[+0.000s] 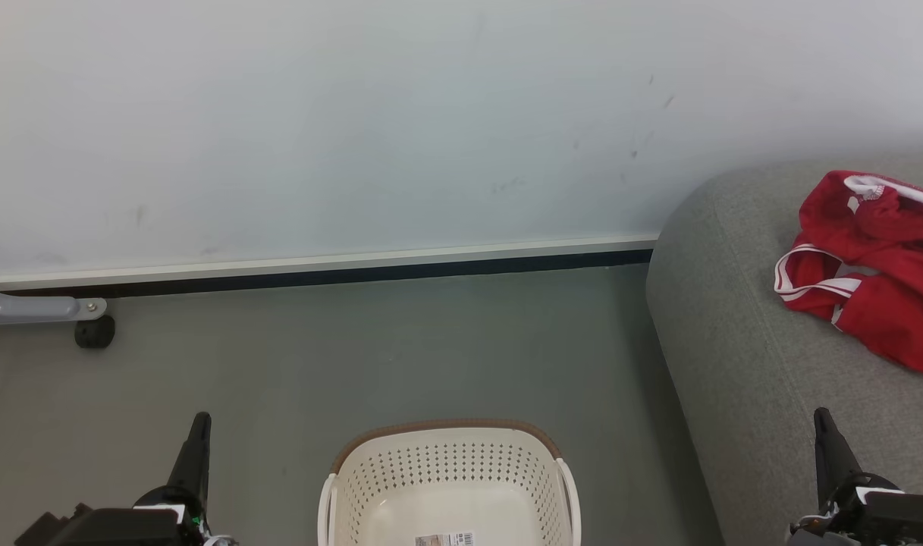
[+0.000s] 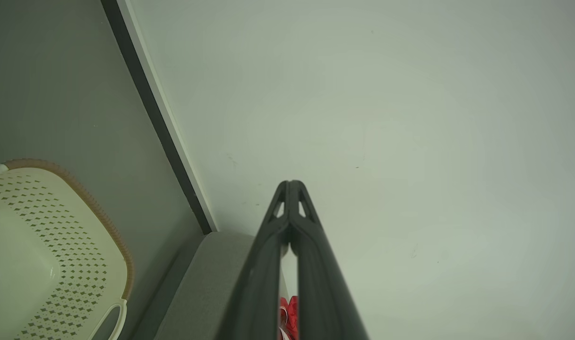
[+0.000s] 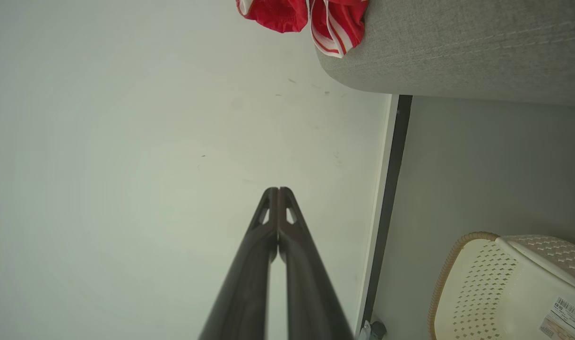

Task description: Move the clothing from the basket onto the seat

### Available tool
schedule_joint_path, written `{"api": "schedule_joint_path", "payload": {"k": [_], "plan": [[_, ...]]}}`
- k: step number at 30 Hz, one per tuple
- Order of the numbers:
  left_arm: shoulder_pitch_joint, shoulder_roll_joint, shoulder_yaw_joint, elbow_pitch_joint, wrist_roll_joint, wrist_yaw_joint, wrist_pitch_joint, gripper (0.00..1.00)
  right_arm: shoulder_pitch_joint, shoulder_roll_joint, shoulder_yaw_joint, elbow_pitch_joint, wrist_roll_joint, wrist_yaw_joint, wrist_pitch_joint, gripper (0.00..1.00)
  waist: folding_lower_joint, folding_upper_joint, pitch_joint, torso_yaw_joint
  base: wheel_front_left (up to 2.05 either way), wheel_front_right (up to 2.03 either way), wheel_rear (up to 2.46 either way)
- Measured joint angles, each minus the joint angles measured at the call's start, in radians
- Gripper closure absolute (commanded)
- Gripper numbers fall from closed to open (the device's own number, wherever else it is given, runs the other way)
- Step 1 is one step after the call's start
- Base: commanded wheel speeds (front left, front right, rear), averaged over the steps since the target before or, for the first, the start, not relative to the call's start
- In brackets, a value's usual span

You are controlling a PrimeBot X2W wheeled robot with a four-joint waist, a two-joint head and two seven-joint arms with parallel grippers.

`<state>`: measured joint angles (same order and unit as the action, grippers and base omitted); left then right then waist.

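The left gripper (image 1: 199, 425), two long dark fingers, points up from the lower left of the head view. In the left wrist view (image 2: 291, 185) its fingertips are pressed together with only a thin slit lower down, and it grips nothing. The right gripper (image 1: 824, 418) rises at the lower right, over the front part of the seat. The right wrist view (image 3: 278, 191) shows its fingertips likewise touching, with nothing between them.

Between the two grippers, on the grey floor (image 1: 400, 349), stands the oval cream-white plastic laundry basket (image 1: 446, 429) with perforated sides and a brown woven-look rim (image 2: 108, 222) (image 3: 445, 274). A small printed label (image 1: 446, 539) lies on its pale bottom.

The large grey fabric-upholstered seat cushion (image 1: 734, 341) with a rounded corner stands to the right of the basket, apart from it. The bright-red thin-fabric clothing with white striped trim (image 1: 878, 265) lies crumpled on top of the cushion, towards its far right, well apart from the basket. It also shows at the top of the right wrist view (image 3: 278, 12).

Behind everything runs a pale wall (image 1: 355, 114) with a white skirting strip over a dark band. At the far left a grey metal leg ends in a black caster (image 1: 95, 331).
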<state>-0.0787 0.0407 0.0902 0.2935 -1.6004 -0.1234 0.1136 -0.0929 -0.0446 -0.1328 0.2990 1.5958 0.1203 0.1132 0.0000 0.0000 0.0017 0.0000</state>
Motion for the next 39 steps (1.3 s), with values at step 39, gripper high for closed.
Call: {"api": "schedule_joint_path", "payload": {"k": [39], "plan": [[0.000, 0.000, 0.000, 0.003, 0.000, 0.000, 0.000, 1.00, 0.000, 0.000, 0.000, 0.000, 0.000, 0.000, 0.000, 1.00, -0.0001, 0.0000, 0.000, 0.000, 0.00, 0.00, 0.00]]}}
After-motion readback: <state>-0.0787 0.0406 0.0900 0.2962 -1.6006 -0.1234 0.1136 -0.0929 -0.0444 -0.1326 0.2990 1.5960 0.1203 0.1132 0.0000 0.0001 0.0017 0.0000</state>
